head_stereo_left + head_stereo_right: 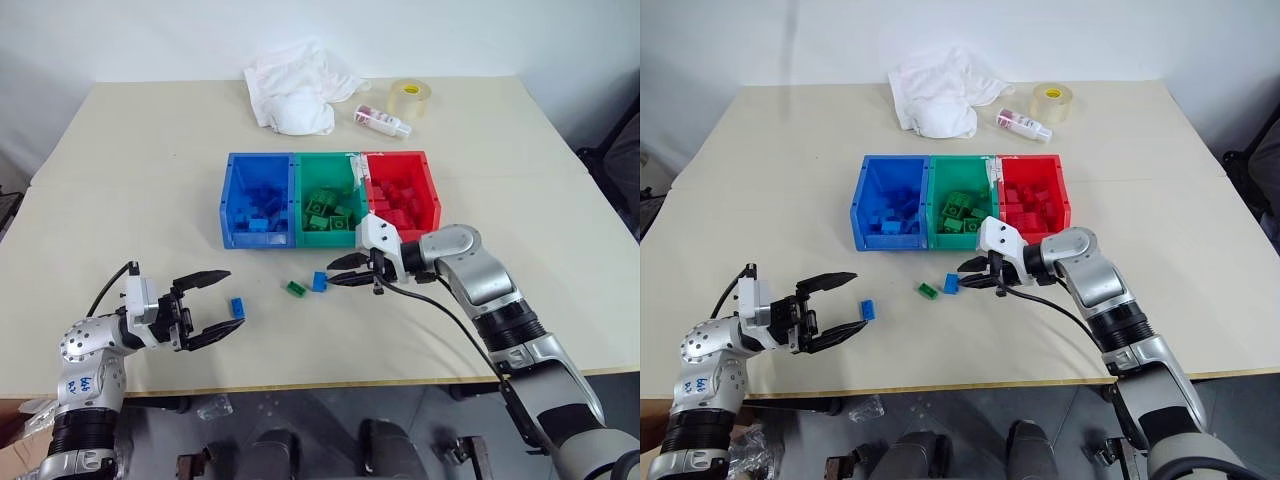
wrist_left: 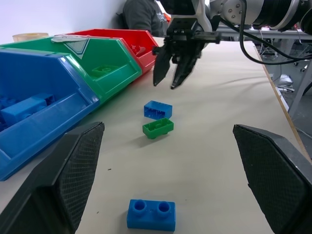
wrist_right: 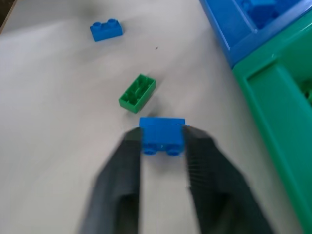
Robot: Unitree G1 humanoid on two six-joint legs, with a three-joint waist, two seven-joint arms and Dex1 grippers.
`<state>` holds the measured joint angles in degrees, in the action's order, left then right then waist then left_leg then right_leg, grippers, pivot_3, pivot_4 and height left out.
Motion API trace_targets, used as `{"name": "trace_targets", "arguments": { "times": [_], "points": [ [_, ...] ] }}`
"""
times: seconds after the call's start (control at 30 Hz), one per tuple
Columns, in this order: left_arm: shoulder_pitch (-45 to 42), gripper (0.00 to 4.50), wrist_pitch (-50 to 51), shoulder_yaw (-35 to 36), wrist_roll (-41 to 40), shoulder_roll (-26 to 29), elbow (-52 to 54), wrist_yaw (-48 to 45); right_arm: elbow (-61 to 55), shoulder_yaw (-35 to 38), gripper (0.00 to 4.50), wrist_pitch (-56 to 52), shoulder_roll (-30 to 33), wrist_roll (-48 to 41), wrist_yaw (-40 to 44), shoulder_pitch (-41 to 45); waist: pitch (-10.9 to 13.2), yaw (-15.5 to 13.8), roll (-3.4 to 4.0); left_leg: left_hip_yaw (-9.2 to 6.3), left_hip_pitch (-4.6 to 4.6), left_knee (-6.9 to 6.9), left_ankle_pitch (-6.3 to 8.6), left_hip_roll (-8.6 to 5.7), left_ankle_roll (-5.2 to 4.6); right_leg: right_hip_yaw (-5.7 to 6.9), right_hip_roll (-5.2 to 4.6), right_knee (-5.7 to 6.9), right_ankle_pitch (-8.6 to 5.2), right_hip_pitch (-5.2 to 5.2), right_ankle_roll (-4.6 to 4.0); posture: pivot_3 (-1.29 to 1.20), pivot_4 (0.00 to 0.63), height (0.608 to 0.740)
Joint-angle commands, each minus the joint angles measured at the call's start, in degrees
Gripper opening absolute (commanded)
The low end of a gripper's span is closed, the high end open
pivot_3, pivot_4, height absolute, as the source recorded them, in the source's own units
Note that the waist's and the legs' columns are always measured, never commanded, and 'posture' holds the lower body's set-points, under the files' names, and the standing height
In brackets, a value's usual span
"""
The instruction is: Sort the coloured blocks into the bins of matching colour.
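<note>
Three joined bins stand mid-table: blue (image 1: 258, 240), green (image 1: 325, 238) and red (image 1: 433, 195), each holding several blocks of its own colour. In front of them a blue block (image 1: 319, 281) and a green block (image 1: 296, 289) lie side by side on the table. My right gripper (image 1: 330, 272) hovers just above that blue block; its fingers (image 2: 161, 68) are slightly apart with nothing between them, and in the left wrist view the block (image 2: 158, 109) rests on the table below them. A second blue block (image 1: 238, 307) lies just off the tips of my left gripper (image 1: 212, 305), which is wide open and empty.
At the table's far side lie a crumpled white cloth (image 1: 295, 90), a small bottle (image 1: 382, 121) and a clear tape roll (image 1: 410, 100). The table's front edge runs just below my left gripper. A person (image 2: 144, 14) sits beyond the table in the left wrist view.
</note>
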<state>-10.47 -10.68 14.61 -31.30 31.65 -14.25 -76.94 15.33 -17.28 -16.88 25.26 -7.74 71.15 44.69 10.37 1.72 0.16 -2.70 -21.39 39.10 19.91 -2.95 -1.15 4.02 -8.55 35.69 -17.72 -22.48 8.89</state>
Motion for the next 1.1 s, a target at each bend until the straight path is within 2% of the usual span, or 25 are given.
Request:
{"name": "trace_targets", "arguments": {
  "times": [0.03, 0.2, 0.5, 0.6, 0.8, 0.83, 1.1],
  "points": [
    [0.6, 4.50, -0.8, 0.6, -0.6, 0.0, 0.8, 0.2, -1.4, -0.3, 2.73, 0.4, -1.0, 0.1, -0.5, 0.9, 0.0, 0.0, 0.00, 0.00, 0.00, 0.00, 0.00, 0.00, 0.00, 0.00, 0.00, 0.00, 0.00, 0.00, 0.00, 0.00, 0.150, 0.740],
    [1.0, 4.50, -0.8, 0.9, -0.7, 0.1, 1.2, 0.5, 1.1, -1.7, 4.46, 1.1, -2.3, 1.5, -0.8, 1.6, 0.0, 0.0, 0.00, 0.00, 0.00, 0.00, 0.00, -0.01, 0.00, 0.00, 0.00, 0.00, 0.00, 0.00, 0.00, 0.00, 0.150, 0.740],
    [1.9, 4.50, -0.9, 1.1, -0.8, 0.2, 1.9, 1.1, 8.6, -3.5, 4.46, 3.5, -5.9, 5.6, -3.3, 4.1, 0.0, 0.1, 0.00, -0.01, 0.00, 0.00, 0.00, -0.01, 0.00, -0.01, 0.00, 0.03, 0.00, -0.02, 0.00, 0.00, 0.150, 0.740],
    [2.2, 4.50, -0.9, 1.1, -0.9, 0.2, 2.2, 1.4, 9.6, -3.8, 3.85, 3.2, -6.6, 5.9, -2.8, 4.4, 0.0, 0.1, 0.00, -0.01, 0.00, 0.00, 0.00, -0.01, 0.00, -0.01, 0.00, 0.05, 0.00, -0.03, 0.00, 0.00, 0.150, 0.740],
    [3.1, 4.50, -0.8, 1.2, -1.1, 0.3, 3.0, 1.6, 7.7, -3.4, 1.68, 3.2, -6.6, 5.8, -2.5, 3.6, 0.0, 0.1, 0.00, -0.02, 0.00, 0.00, 0.00, -0.01, 0.00, -0.01, 0.00, 0.05, 0.00, -0.02, 0.00, 0.00, 0.150, 0.740],
    [3.1, 4.50, -0.8, 1.2, -1.1, 0.3, 3.1, 1.7, 7.2, -3.3, 1.43, 3.1, -6.5, 5.7, -2.5, 3.5, 0.0, 0.1, 0.00, -0.02, 0.00, 0.00, 0.00, -0.01, 0.00, -0.01, 0.00, 0.05, 0.00, -0.02, 0.00, 0.00, 0.150, 0.740],
    [3.1, 4.50, -0.7, 1.1, -1.0, 0.3, 3.2, 1.8, 0.9, 0.7, 1.45, 0.5, -6.3, 2.5, -3.7, 4.9, 0.0, 0.1, 0.00, -0.02, 0.00, 0.00, 0.00, -0.01, 0.00, -0.01, 0.00, 0.05, 0.00, -0.03, 0.00, 0.00, 0.150, 0.740]
  ]
}}
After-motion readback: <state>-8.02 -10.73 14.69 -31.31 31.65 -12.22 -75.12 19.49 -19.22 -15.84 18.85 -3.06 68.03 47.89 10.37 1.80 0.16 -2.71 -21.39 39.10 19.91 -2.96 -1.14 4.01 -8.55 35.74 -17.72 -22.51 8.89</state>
